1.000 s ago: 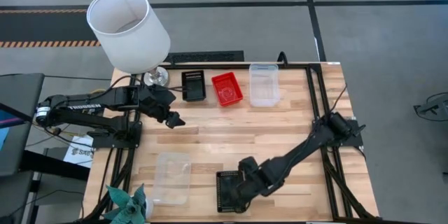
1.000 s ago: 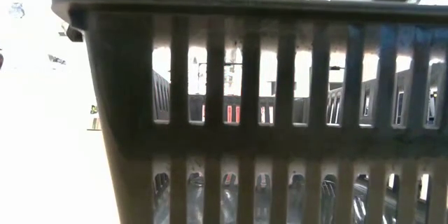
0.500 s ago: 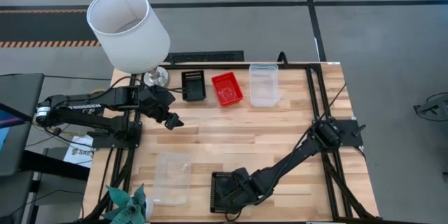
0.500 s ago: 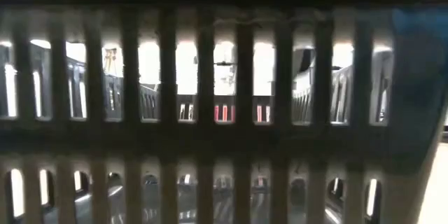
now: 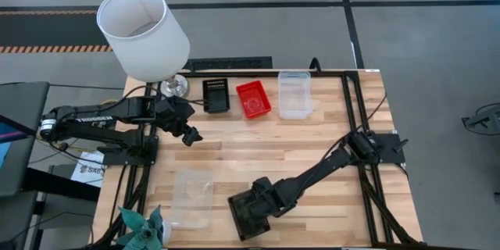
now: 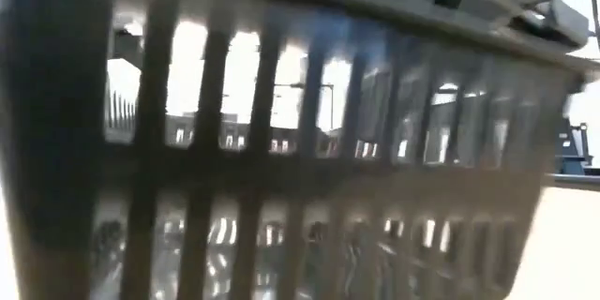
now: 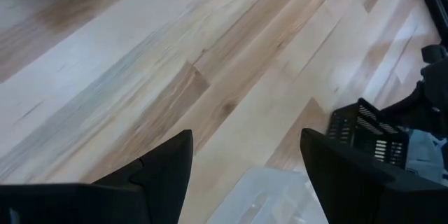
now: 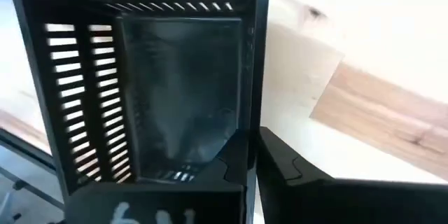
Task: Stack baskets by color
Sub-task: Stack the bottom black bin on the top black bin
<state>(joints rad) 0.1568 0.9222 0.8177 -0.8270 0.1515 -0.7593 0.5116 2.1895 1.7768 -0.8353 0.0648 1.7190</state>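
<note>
My right gripper [image 5: 263, 195] is shut on a black basket [image 5: 250, 216] near the table's near edge; in the low view this black basket [image 6: 309, 150] fills the picture, its rim slanting. A clear basket [image 5: 192, 198] lies to its left on the table. A black basket [image 5: 216, 95], a red basket [image 5: 253, 98] and a clear basket [image 5: 294, 94] stand in a row at the far edge. My left gripper [image 5: 188, 135] hangs open over bare wood at the left, and it [image 7: 245, 147] holds nothing. My right gripper pinches one long side wall [image 8: 256, 122] of the black basket near a corner, one finger inside [image 8: 234, 159] and one finger outside [image 8: 294, 171]. It comes steeply from above, slanting in from the table's right. The basket sits tilted; its underside is hidden.
A white lampshade [image 5: 143, 33] on a metal foot stands at the far left corner. A teal plant-like thing [image 5: 144, 228] sits at the near left corner. Black frame rails [image 5: 353, 109] run along the table's right side. Bare wood lies in the middle.
My right gripper has gone down and toward the table's near left corner, onto the black basket. The basket has slid a little to the left, turned about on the table and tipped, so that its rim now slants in the low view.
</note>
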